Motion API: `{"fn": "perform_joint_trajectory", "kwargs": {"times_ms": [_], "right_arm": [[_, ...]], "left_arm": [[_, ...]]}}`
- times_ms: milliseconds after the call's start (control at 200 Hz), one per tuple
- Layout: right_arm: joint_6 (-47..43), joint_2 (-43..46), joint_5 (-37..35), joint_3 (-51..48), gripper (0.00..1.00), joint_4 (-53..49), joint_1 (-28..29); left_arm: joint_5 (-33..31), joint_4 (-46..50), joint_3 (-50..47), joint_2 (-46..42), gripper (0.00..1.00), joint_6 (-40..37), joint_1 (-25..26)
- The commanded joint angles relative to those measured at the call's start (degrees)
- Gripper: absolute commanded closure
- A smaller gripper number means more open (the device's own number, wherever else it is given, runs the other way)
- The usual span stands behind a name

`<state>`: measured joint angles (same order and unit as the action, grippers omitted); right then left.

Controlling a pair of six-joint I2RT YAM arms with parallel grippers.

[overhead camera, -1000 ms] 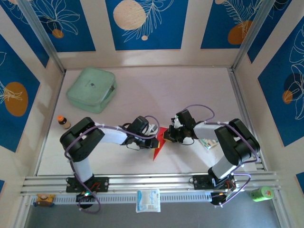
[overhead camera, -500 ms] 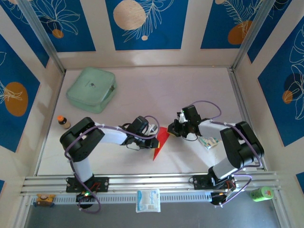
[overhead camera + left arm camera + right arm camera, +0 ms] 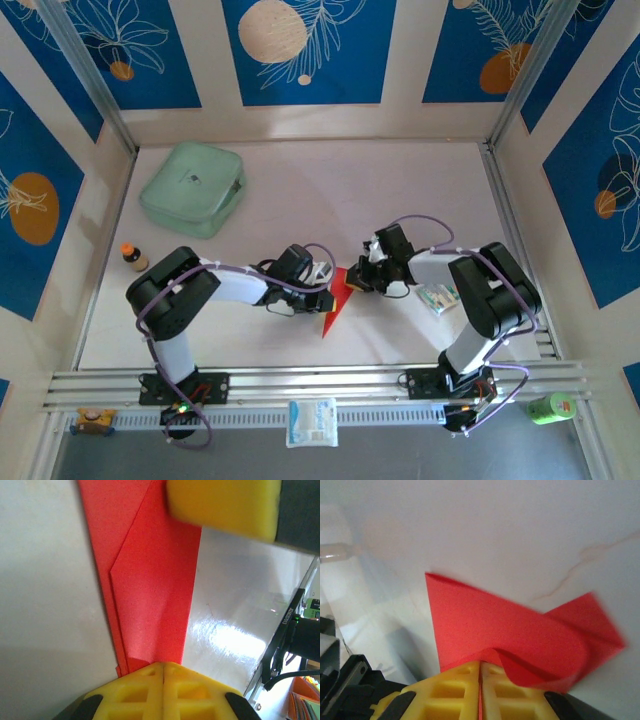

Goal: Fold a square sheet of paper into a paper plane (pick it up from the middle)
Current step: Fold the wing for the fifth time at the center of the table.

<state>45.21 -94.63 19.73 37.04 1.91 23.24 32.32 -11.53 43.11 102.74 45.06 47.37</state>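
The pale table (image 3: 400, 190) carries a mint-green case (image 3: 192, 188) far left, a small bottle (image 3: 131, 257) left, red paper (image 3: 336, 300) near centre and a white packet (image 3: 440, 298) right.

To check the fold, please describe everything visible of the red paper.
The thin, bright red paper is plain, folded into a narrow pointed shape with diagonal creases and overlapping layers. It lies low over the pale table between the arms. The left claw is shut on one edge, the right claw on the opposite edge, where one flap curls over.

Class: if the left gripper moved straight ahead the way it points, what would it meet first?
Probably the table top, just under the held red paper; depth is unclear.
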Motion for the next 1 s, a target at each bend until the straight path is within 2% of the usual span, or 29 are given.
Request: {"fn": "perform_joint_trajectory", "kwargs": {"times_ms": [0, 375, 585, 745, 825, 995], "right_arm": [[-2.4, -1.8, -1.2, 0.7, 0.89, 0.2, -3.9], [-3.0, -4.3, -1.5, 5.0, 0.89, -1.9, -10.5], [-2.9, 1.2, -0.4, 6.1, 0.9, -4.1, -10.8], [-1.6, 7.7, -0.1, 4.4, 0.88, -5.5, -6.9], [0.6, 8.0, 1.4, 2.6, 0.89, -3.9, -3.5], [6.6, 8.5, -0.7, -2.5, 0.91, 0.4, 3.8]], "left_arm": [[-1.7, 9.9, -3.4, 3.6, 1.0, -0.1, -0.2], [-0.9, 9.1, -3.5, 4.0, 1.0, 0.3, -0.2], [-1.1, 8.7, -3.7, 3.6, 1.0, 0.6, -0.1], [-1.4, 8.1, -3.7, 3.4, 1.0, 1.2, -0.1], [-1.4, 7.5, -3.7, 3.4, 1.0, 1.6, -0.1], [-1.4, 6.7, -3.9, 3.2, 1.0, 2.3, -0.1]]}}
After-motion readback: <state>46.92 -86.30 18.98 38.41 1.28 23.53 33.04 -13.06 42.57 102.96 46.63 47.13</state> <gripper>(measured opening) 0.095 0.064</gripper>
